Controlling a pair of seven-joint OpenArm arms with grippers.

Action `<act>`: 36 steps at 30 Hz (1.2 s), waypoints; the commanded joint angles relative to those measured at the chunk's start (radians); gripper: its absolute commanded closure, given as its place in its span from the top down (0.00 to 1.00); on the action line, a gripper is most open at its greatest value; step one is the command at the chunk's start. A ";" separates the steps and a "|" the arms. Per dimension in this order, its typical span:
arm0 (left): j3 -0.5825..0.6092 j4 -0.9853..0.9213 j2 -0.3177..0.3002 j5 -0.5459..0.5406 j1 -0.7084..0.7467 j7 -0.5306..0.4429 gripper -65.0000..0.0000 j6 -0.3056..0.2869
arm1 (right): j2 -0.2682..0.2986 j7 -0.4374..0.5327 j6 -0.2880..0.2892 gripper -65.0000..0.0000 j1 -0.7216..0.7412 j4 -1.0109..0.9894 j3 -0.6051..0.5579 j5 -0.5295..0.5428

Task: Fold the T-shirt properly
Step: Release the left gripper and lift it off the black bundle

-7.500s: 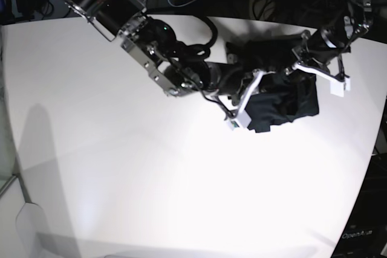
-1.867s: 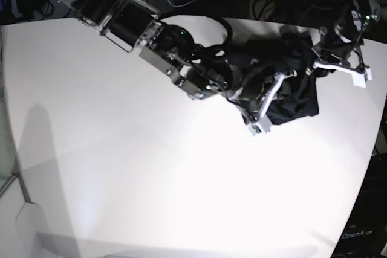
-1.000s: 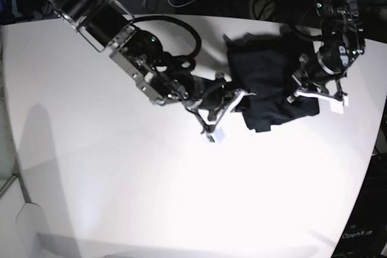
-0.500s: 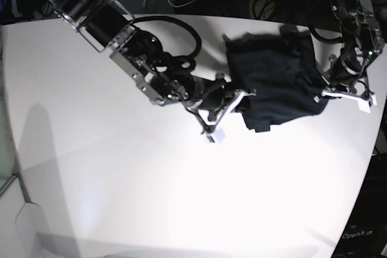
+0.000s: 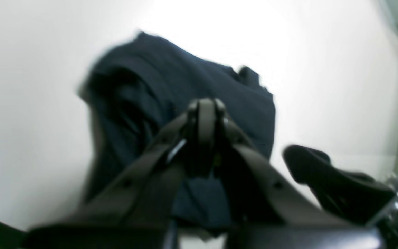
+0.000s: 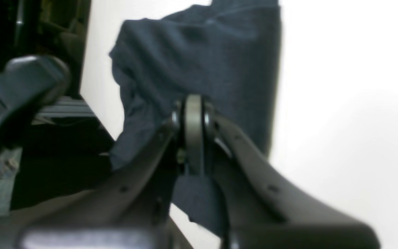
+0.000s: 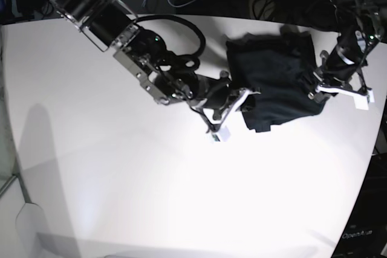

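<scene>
With both sets of jaws pressed together and nothing visibly caught between them, neither arm has any hold on the T-shirt (image 7: 275, 83), so the main risk is dragging rather than folding. In its own wrist view the right gripper (image 6: 193, 138) shows shut tips in mid-frame with dark cloth beyond them; in the base view the right gripper (image 7: 228, 116) sits at centre, just beside the garment's lower left edge. Should it push in with tips shut, the thin fabric would likely bunch or slide instead of turning over. The left gripper (image 5: 204, 138), blurred in its wrist view, is likewise shut; the base view puts the left gripper (image 7: 341, 89) at the right, at the shirt's right edge, whether touching I cannot tell. The shirt lies as a rumpled heap in the upper right of the white table (image 7: 151, 197), near the far edge, so a sideways shove could push cloth over it.
</scene>
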 commanded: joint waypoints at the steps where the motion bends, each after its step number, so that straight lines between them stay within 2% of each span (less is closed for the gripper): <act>1: 0.014 0.017 -0.013 -0.016 0.007 -0.011 0.00 -0.003 | -0.007 0.017 0.010 0.00 0.023 0.020 0.004 0.022; 9: 0.066 -0.043 -0.013 -0.020 0.061 -0.011 0.00 -0.003 | -0.003 0.017 0.010 0.00 0.023 0.020 0.004 0.022; 16: 0.059 0.037 -0.011 -0.028 0.207 -0.021 0.00 -0.003 | -0.003 0.017 0.010 0.00 0.025 0.014 0.004 0.022; 23: 0.057 0.042 0.003 -0.031 0.273 -0.021 0.00 -0.003 | -0.004 0.017 0.010 0.00 0.026 0.012 0.004 0.022; 26: 0.051 0.040 0.003 -0.094 0.283 -0.013 0.00 -0.003 | -0.006 0.017 0.010 0.00 0.029 0.011 0.004 0.020; 29: -0.009 0.036 0.003 -0.152 0.322 -0.013 0.00 -0.002 | -0.004 0.017 0.010 0.00 0.028 0.014 0.004 0.020; 31: -0.044 0.033 0.004 -0.168 0.333 -0.013 0.00 -0.002 | -0.003 0.017 0.010 0.00 0.025 0.015 0.004 0.020; 36: -0.044 0.017 0.004 -0.197 0.374 -0.010 0.00 -0.002 | -0.006 0.017 0.010 0.00 0.028 0.015 0.004 0.020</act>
